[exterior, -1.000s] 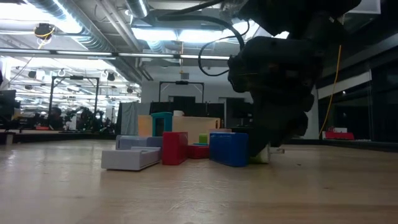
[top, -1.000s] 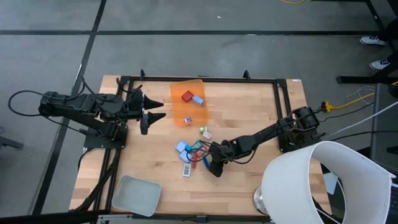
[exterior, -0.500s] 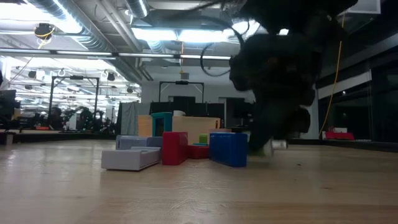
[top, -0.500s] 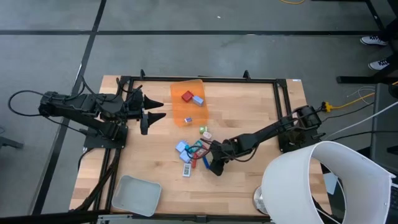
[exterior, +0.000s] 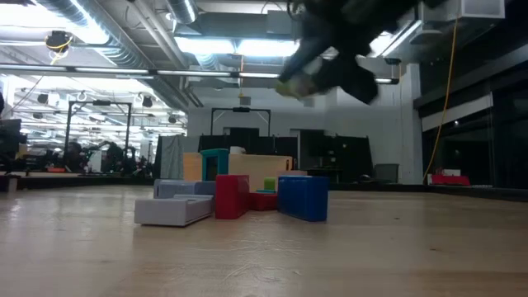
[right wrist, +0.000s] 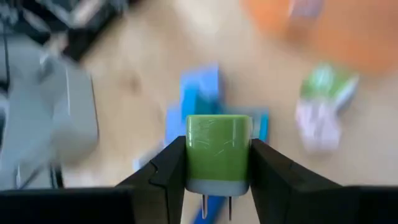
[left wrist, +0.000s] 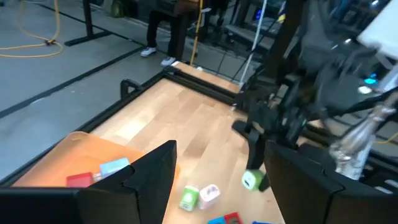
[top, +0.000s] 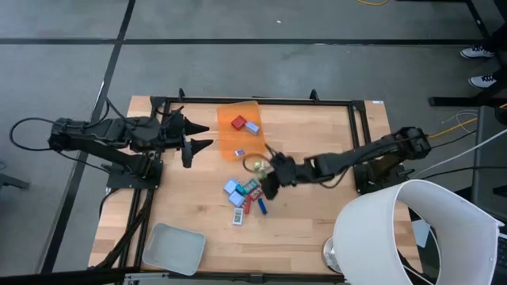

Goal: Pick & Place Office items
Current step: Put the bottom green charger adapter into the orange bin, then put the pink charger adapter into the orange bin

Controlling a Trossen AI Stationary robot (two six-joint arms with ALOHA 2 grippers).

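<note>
1. Gripping a small green-and-white block point(right wrist: 217, 152) with two metal prongs, my right gripper point(right wrist: 217, 163) was clamped on its two sides; the block also showed in the left wrist view point(left wrist: 252, 180) and, blurred, high in the low view point(exterior: 299, 85).
2. The block hung clear of the table point(top: 317, 229), between the orange bin point(top: 255, 138) and the cluster of loose office items point(top: 245, 196).
3. That cluster lay on the wood near the table's middle: blue point(exterior: 303, 196), red point(exterior: 232, 195) and pale flat pieces point(exterior: 173, 209), touching or just beside each other.
4. A red piece point(top: 238, 122) and a pale blue piece point(top: 252, 127) sat inside the orange bin.
5. My right gripper point(top: 268, 180) reached in above the table's middle.
6. My left gripper point(top: 194, 139) waited beside the bin, fingers spread and holding nothing.
7. The grey tray point(top: 173, 247) sat at the near left corner, well apart from the cluster.
</note>
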